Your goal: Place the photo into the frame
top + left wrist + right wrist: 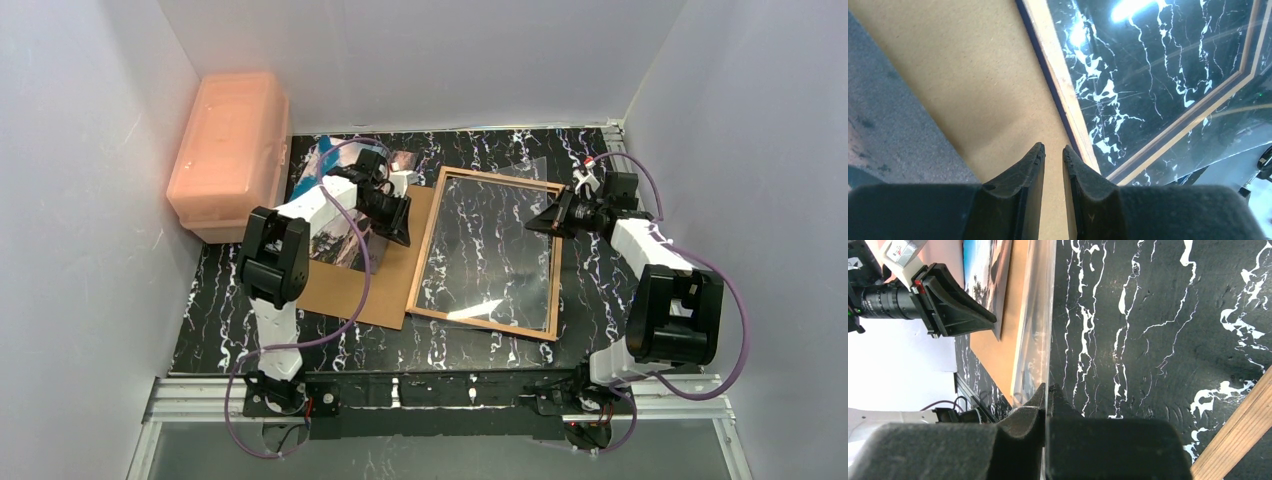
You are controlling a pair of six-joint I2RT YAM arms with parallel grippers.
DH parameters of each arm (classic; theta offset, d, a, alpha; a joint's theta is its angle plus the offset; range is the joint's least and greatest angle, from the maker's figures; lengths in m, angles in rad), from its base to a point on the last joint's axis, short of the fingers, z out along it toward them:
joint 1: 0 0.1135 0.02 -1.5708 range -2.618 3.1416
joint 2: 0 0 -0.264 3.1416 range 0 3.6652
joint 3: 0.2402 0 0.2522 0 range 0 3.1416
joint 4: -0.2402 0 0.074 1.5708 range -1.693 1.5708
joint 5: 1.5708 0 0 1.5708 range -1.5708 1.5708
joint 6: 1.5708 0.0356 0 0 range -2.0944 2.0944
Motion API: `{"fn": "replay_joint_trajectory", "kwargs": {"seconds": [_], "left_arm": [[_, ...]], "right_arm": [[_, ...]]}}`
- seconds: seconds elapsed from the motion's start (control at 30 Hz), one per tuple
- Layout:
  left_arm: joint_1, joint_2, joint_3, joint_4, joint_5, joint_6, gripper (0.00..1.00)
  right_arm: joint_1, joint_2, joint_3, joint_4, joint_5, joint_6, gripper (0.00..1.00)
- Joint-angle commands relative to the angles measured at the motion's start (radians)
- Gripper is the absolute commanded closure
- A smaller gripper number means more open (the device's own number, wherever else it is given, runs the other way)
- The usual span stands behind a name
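Two arms, one frame (425, 241), one photo (328, 163), one brown backing board (355, 285) and one pink lidded box (232, 150) show from above; the frame lies flat mid-bench (220, 300), the board touching its left side, the photo on the board's far-left part under the left arm; left gripper (402, 232) hangs over the board, right gripper (535, 225) over the frame's right part.

Left wrist: left gripper (1053, 147) jaws a narrow gap apart, nothing between them, above the board (973, 75) just beside the frame's rim (1063, 85).

Right wrist: right gripper (1046, 387) jaws pressed together; one clear sheet's edge (1040, 300) runs to their tips, whether nipped I cannot tell; photo (980, 270) beyond.
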Motion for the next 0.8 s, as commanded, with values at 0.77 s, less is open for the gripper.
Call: {"fn": "replay_joint_trajectory", "kwargs": {"seconds": [0.77], "left_arm": [[-0.092, 0.024, -0.015, 0.044, -0.042, 0.021, 0.82]], "right_arm": [[0.0, 0.075, 0.003, 0.155, 0.113, 0.015, 0.99]]}}
